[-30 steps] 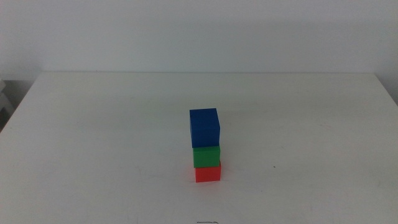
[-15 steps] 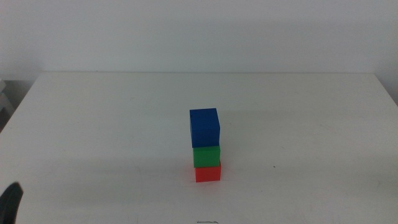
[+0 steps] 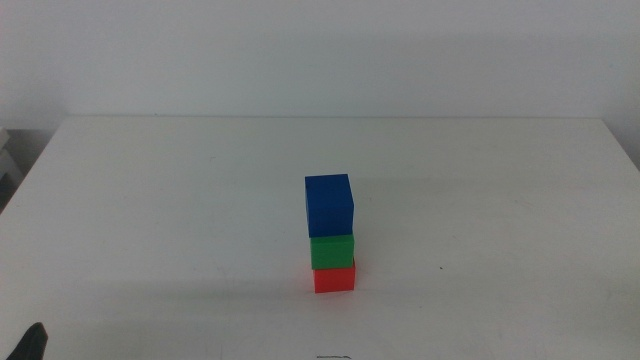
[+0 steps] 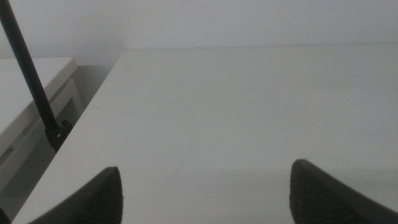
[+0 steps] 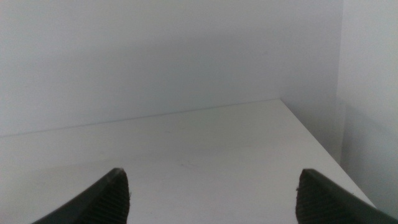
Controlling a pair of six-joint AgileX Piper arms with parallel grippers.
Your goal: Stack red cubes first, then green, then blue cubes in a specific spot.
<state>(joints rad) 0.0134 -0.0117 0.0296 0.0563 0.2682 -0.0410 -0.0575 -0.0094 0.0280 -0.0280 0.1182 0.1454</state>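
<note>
**Stack complete, both arms withdrawn**

Found on white table (image 3: pixel 500 200): one three-cube column, standing near table centre, slightly toward 6 o'clock in the middle view. Red cube (image 3: pixel 334 277) at base, resting directly on bare tabletop at the unmarked spot. Green cube (image 3: pixel 332 250) seated on red, faces roughly flush. Blue cube (image 3: pixel 329 205) on top, touching green only; appears larger solely through nearness to the camera. Order matches the task: red, green, blue. No lean or overhang of note; column judged stable and self-supporting, hence no grip needed on it.

Left gripper (image 4: pixel 205 193): spread wide, nothing between the dark jaws, only plain tabletop beyond. Sliver of the same gripper visible at the middle view's 7 o'clock corner (image 3: pixel 33 342), well apart from the column. Parked there, presumably, to keep clear of the finished stack. Thin dark rod (image 4: pixel 28 74) and a pale side surface (image 4: pixel 25 93) noted off the table edge in the left wrist view; no bearing on the task.

Right gripper (image 5: pixel 211 193): likewise wide apart and empty, facing bare table and a blank wall (image 5: pixel 155 56). Out of the middle view altogether; no cube in its sight.

Assessment: all three placements done, nothing left to fetch. Sole residual risk: a knock to the column on any fresh approach. None warranted.
</note>
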